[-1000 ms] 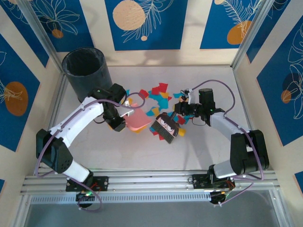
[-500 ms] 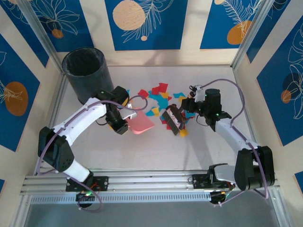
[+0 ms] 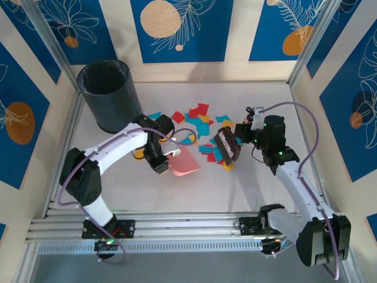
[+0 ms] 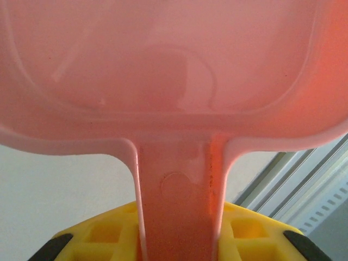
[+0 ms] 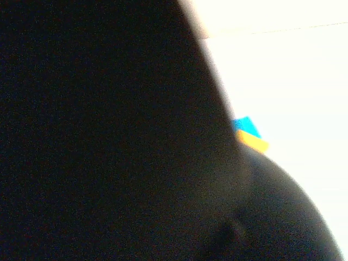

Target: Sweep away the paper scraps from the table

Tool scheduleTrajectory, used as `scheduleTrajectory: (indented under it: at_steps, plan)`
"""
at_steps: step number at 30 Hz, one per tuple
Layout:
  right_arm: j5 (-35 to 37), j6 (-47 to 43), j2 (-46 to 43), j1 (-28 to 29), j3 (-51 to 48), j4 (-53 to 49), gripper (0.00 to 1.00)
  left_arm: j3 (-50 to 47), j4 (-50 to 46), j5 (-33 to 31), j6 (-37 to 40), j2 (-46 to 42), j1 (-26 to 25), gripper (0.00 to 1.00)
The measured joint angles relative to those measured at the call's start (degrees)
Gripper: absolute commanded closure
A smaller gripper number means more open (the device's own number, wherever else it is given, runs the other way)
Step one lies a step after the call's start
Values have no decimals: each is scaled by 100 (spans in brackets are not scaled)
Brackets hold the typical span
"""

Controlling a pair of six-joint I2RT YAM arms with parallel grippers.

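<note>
Paper scraps (image 3: 199,117), red, yellow, orange and cyan, lie scattered at the middle back of the table (image 3: 235,188). My left gripper (image 3: 162,157) is shut on the handle of a pink dustpan (image 3: 186,163), which sits just left of the scraps, front lip toward them. In the left wrist view the yellow fingers (image 4: 98,235) flank the dustpan handle (image 4: 179,201). My right gripper (image 3: 242,137) is shut on a dark hand brush (image 3: 227,147), held up over the scraps at the pile's right side. The brush (image 5: 109,136) blocks most of the right wrist view; beside it show a cyan scrap (image 5: 247,126) and an orange scrap (image 5: 253,142).
A tall black bin (image 3: 109,94) stands at the back left, close behind my left arm. Aluminium rails (image 3: 188,227) run along the near edge and the sides. Blue-and-cream patterned walls close in the table.
The left gripper has carried the dustpan to the right and nearer the front. The right arm has moved the brush to the right and back, over the right side of the scraps.
</note>
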Motion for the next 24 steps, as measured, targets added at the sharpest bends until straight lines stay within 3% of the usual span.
scheduleTrajectory:
  at_steps: [11, 24]
  plan:
    - [1349, -317, -302, 103, 17, -675, 100, 179, 11, 0, 2, 476, -149, 100]
    - [1213, -444, 83, 151, 28, -691, 100, 767, 116, -4, 11, 1252, -175, 100]
